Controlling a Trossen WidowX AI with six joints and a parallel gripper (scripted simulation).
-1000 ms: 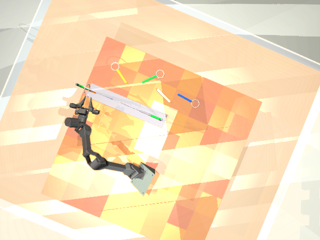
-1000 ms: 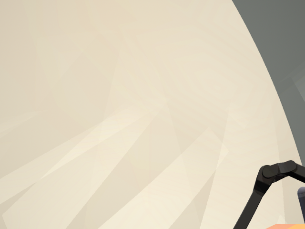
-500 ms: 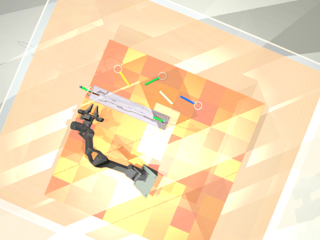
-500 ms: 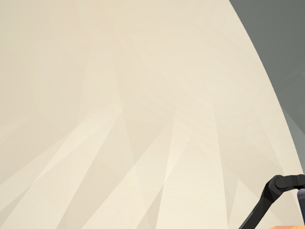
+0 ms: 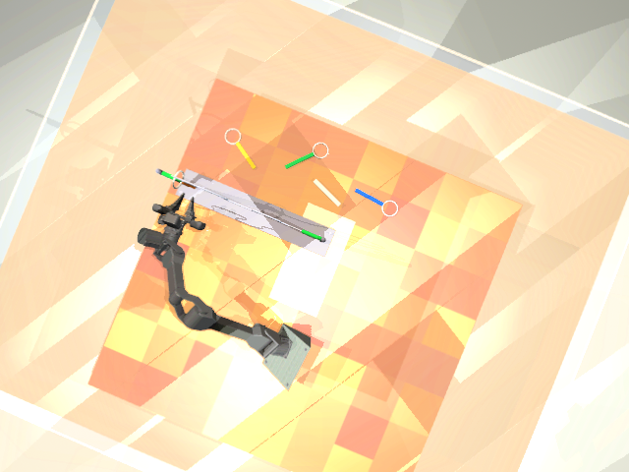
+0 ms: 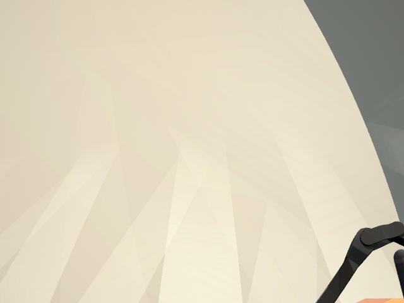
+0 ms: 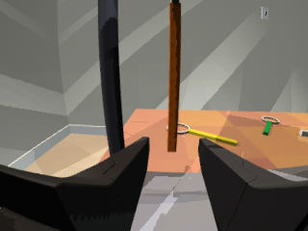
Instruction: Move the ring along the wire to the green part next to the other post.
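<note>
Fingers of the gripper [image 5: 187,197] [image 7: 174,140] stood apart, one to each side of the orange handle [image 5: 188,185] [image 7: 174,77] as the wrist view had it, with neither seen clamped on it. The handle hung upright in that view, its lower end showing in the gap between the fingertips. Whether it was already within their reach, I could not tell.

The ring [image 5: 173,181] was around the wire [image 5: 249,206] near the left post [image 5: 158,171] [image 7: 111,77] of the top view, by the inner end of the green part there. The exact contact was too small to make out. The other green part [image 5: 312,235] lay beside the right post [image 5: 323,239], well apart from the ring. A pale strip [image 5: 324,246] ran below the wire.

The arm [image 5: 175,276] [image 6: 353,254] bent from its base plate [image 5: 289,376] toward the ring; the exterior view caught only part of it, at the lower right.

Beyond the wire lay a yellow stick [image 5: 246,154] [image 7: 214,137], a green stick [image 5: 300,159] [image 7: 268,127] and a blue stick [image 5: 369,197], each with its own hoop, plus a white bar [image 5: 326,192].
</note>
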